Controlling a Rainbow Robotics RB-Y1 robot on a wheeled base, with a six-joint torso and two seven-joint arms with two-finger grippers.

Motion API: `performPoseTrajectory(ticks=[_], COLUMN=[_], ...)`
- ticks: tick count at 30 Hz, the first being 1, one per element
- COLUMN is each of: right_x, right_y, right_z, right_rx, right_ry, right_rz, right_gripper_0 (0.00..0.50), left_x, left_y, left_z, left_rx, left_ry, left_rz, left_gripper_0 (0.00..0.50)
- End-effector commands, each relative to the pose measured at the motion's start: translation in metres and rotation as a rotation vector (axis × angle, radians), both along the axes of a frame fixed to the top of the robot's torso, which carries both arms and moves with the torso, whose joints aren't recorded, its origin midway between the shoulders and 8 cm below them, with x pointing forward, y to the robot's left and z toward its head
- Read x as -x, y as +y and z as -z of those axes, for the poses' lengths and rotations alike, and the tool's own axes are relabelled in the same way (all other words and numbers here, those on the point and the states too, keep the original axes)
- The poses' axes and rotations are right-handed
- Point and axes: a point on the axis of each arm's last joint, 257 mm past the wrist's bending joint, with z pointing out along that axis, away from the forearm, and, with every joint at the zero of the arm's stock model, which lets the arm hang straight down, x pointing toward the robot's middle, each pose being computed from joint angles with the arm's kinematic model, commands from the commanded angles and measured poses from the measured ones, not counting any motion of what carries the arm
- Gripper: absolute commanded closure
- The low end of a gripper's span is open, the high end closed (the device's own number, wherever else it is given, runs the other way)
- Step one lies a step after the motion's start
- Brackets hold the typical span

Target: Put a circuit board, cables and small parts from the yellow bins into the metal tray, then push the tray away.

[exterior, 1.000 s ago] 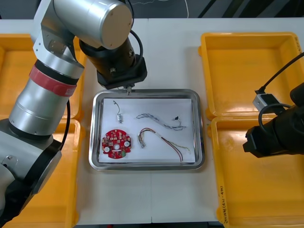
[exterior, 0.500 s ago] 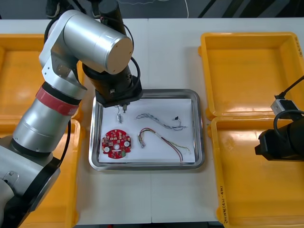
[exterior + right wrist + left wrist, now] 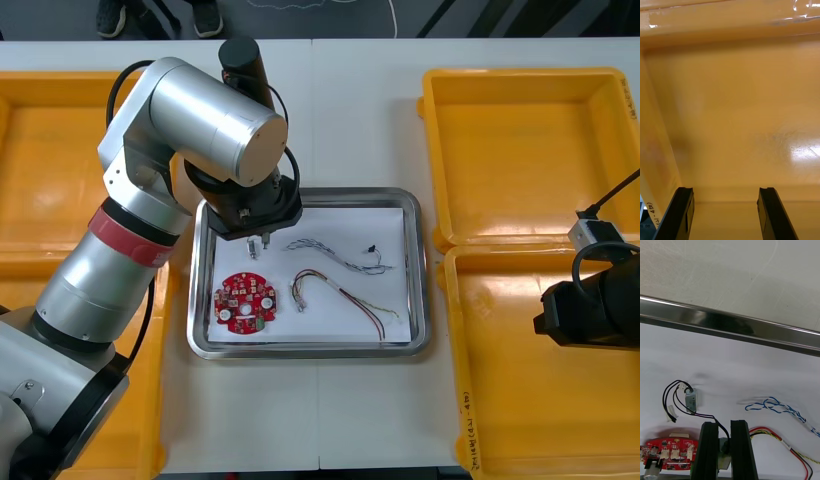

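The small metal part sits in the slim gap between the fingers of the left gripper, which stand narrow and closed on it. A black cable runs from it to a second small metal part, which lies just beyond the fingers on the white liner.

In the front view the left gripper is at the upper left of the metal tray. The circuit board lies just below it in the frame. The blue and white cable lies to its right and the red and yellow cable at lower centre. All are inside the tray.

Loading appears complete; releasing the part and pushing the tray are judged to be what is left. The tray's long axis runs left to right across the frame. Its far rim lies crosswise ahead of the fingers, with bare liner between.

Above that rim in the front view the table is open, so travel that way looks unobstructed. Yellow bins stand close on both sides, leaving little sideways room.

The left arm is the nearer. The right gripper, spread wide and empty, hangs over the lower right bin, well apart from the tray.
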Motion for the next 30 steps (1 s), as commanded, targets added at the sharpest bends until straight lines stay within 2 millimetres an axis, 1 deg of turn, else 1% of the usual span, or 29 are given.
performPoseTrajectory(ticks=[1,5,15,16,18,20,21,22,23,25,27,30], right_x=[0.001,0.001,0.001,0.001,0.001,0.001,0.001,0.001,0.001,0.001,0.001,0.001], right_y=[-0.001,-0.001,0.000,0.000,0.000,0.000,0.000,0.001,0.001,0.000,0.000,0.001], right_z=[-0.006,-0.007,-0.007,-0.007,-0.007,-0.006,-0.007,-0.007,-0.007,-0.007,-0.007,-0.007], right_rx=[-0.013,-0.015,-0.017,-0.016,-0.017,-0.018,-0.018,-0.020,-0.020,-0.020,-0.019,-0.021], right_ry=[-0.024,-0.024,-0.026,-0.027,-0.026,-0.025,-0.026,-0.026,-0.026,-0.025,-0.026,-0.027], right_rz=[0.037,0.037,0.036,0.037,0.036,0.039,0.038,0.036,0.036,0.037,0.036,0.035], right_gripper_0=[0.006,0.007,0.007,0.006,0.006,0.007,0.006,0.007,0.005,0.007,0.007,0.007], left_x=[0.002,0.000,0.004,0.005,0.007,0.008,0.008,0.009,0.009,0.011,0.011,0.011], left_y=[-0.016,-0.017,-0.017,-0.017,-0.018,-0.017,-0.017,-0.017,-0.018,-0.017,-0.016,-0.014], left_z=[0.008,0.014,0.019,0.020,0.021,0.024,0.024,0.024,0.024,0.025,0.024,0.016], left_rx=[0.018,0.014,0.007,0.002,-0.006,-0.011,-0.011,-0.012,-0.012,-0.016,-0.018,-0.016], left_ry=[0.000,0.001,0.016,0.017,0.019,0.025,0.025,0.026,0.028,0.031,0.033,0.019], left_rz=[-0.002,-0.010,-0.005,-0.003,0.006,0.008,0.008,0.009,0.009,0.010,0.006,0.006], left_gripper_0=[0.500,0.500,0.499,0.467,0.365,0.171,0.130,0.067,0.023,0.000,0.000,0.000])
